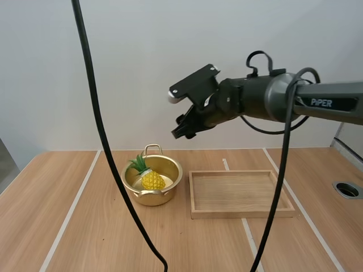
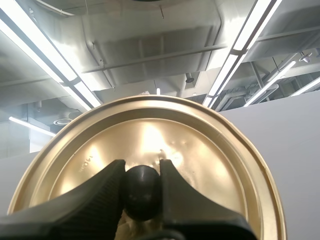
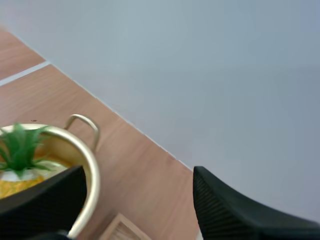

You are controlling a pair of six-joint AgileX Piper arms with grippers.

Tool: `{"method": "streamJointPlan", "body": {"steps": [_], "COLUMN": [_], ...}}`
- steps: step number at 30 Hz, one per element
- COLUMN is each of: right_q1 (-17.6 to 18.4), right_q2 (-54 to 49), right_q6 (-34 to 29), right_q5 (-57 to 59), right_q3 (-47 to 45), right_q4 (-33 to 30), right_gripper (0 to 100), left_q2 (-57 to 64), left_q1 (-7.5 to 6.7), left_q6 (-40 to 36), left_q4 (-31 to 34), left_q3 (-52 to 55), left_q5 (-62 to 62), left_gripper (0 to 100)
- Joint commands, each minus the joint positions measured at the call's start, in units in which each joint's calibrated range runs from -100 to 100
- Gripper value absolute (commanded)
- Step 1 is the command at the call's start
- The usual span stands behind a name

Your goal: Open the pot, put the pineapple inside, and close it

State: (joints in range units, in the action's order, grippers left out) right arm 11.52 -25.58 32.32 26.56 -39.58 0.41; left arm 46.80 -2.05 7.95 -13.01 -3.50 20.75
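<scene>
While my left pincer (image 2: 142, 169) pinches the knob (image 2: 142, 192) of the lid (image 2: 150, 132), my right pincer (image 1: 184, 131) hangs spread wide above the pot (image 1: 152, 184).

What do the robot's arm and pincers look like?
The right arm is a fat, dark grey tube with PiPER written on it in white. The right pincer has two black fingers. The left pincer has black fingers too, finely ribbed on their inner faces.

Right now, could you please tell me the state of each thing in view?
pot: open, upright on the table.
pineapple: inside the pot.
lid: off the pot, held by its knob.
left gripper: shut on the lid's knob.
right gripper: open, holding nothing, raised above the table.
wooden tray: flat on the table beside the pot.
</scene>
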Motion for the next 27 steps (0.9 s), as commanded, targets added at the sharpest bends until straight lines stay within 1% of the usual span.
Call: {"method": "streamJointPlan", "body": {"steps": [1, 4, 9, 10, 11, 14, 17, 19, 20, 23, 27], "right_q1": [-2.68, -4.57, -7.43, -7.75, -8.10, -8.72, -8.79, -8.79, -8.79, -8.91, -9.78], "right_q2": [-3.60, -6.81, -12.86, -13.75, -14.74, -17.33, -19.31, -20.54, -21.06, -22.46, -23.93], "right_q6": [0.30, 0.10, -0.30, -0.47, -0.90, -0.92, -1.01, -1.01, -1.01, -1.46, -6.72], "right_q5": [-0.33, -3.11, -8.48, -8.93, -9.35, -10.13, -10.78, -10.92, -10.92, -10.16, -7.06], "right_q3": [-0.48, -0.48, -0.48, -0.48, -0.48, -0.48, -0.48, -0.48, -0.48, -0.48, -0.48], "right_q4": [-0.41, -0.41, 2.55, 2.71, 2.71, 2.82, 3.13, 4.09, 4.21, 4.46, 4.46], "right_gripper": [100, 100, 100, 99, 90, 58, 30, 6, 0, 0, 0], "left_q2": [0.35, 0.35, 0.35, 0.35, 0.35, 0.35, 0.35, 0.35, 0.35, 0.35, 0.35], "left_q1": [0.05, 0.05, 0.05, 0.05, 0.05, 0.05, 0.05, 0.05, 0.05, 0.05, 0.05], "left_q6": [-0.37, -0.37, -0.37, -0.37, -0.37, -0.37, -0.37, -0.37, -0.37, -0.37, -0.37], "left_q4": [0.02, 0.02, 0.02, 0.02, 0.02, 0.02, 0.02, 0.02, 0.02, 0.02, 0.02], "left_q3": [-0.36, -0.36, -0.36, -0.36, -0.36, -0.36, -0.36, -0.36, -0.36, -0.36, -0.36], "left_q5": [-0.63, -0.63, -0.63, -0.63, -0.63, -0.63, -0.63, -0.63, -0.63, -0.63, -0.63], "left_gripper": [0, 0, 0, 0, 0, 0, 0, 0, 0, 0, 0]}}
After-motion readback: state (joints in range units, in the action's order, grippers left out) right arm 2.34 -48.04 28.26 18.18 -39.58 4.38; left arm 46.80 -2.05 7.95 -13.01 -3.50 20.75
